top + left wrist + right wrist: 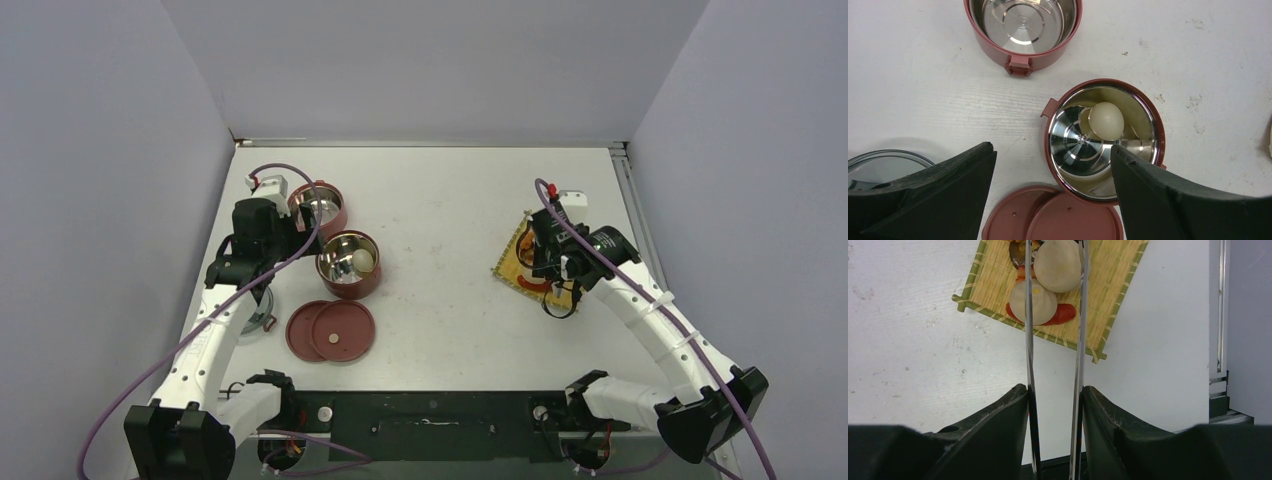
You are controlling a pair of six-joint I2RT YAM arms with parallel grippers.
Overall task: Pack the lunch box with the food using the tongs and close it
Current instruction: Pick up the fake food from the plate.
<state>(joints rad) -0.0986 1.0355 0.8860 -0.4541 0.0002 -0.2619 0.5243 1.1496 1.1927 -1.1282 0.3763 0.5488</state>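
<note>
1. While the right gripper [1055, 392] clamps the long thin silver metal tongs [1028, 340] by both arms, pinching them to a narrow gap, the blades reach straight ahead of its fingers over the yellow square woven mat [1108, 295].
2. Between those blades sits a pale cream round ball [1058, 262], and another lies nearer on a red sausage-like piece [1065, 314]. It looks lined up for a pick.
3. Tong tips are cut off at the top edge, so contact can't be judged.
4. Left gripper [1052, 150] hangs released and empty, the round dark-red steel-lined bowl [1154, 120] by its right finger, probably to steady it.
5. One cream ball [1105, 120] is inside; the second bowl [993, 47] ahead is empty; flat dark-red lids [1068, 220] lie beneath, partly cropped.
</note>
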